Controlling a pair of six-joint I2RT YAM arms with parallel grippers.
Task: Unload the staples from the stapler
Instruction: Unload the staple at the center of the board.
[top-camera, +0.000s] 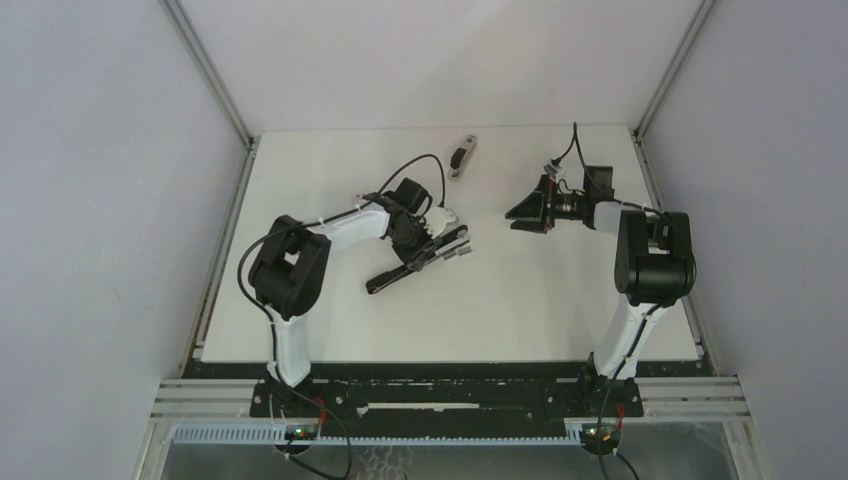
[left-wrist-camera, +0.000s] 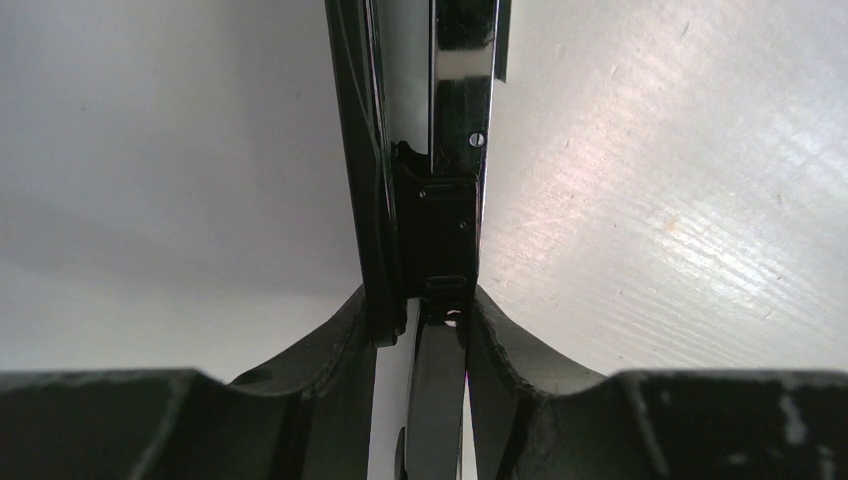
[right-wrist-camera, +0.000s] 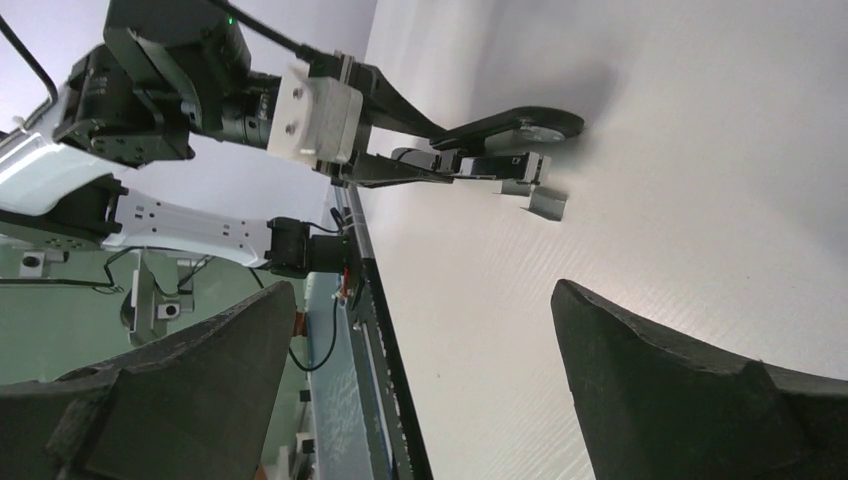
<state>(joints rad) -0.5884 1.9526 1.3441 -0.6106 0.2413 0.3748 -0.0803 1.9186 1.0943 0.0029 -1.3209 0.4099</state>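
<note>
1. The left hand is closed tight on a long black stapler with a shiny metal rail.
2. In the left wrist view, the two black fingers pinch the stapler from both sides. The stapler runs straight away from the camera.
3. The stapler is swung open into two long parts. In the right wrist view, one part reaches out to the flat white desk. The other part lies just under it.
4. Two small silver-grey strips lie on the desk by the end of the lower part. From above, they show as pale spots beside the left hand.
5. I cannot tell if those silver strips are the staples. No strip of staples besides these two can be made out; if there are any, they are too small to see.
6. The right hand is wide open and holds nothing. It is a little way to the right of the stapler and points at it.
7. In its own view, the right hand has its two dark fingers far apart, with bare desk between them.
8. A small grey and black thing lies alone on the far part of the desk. It is well apart from both hands.
</note>
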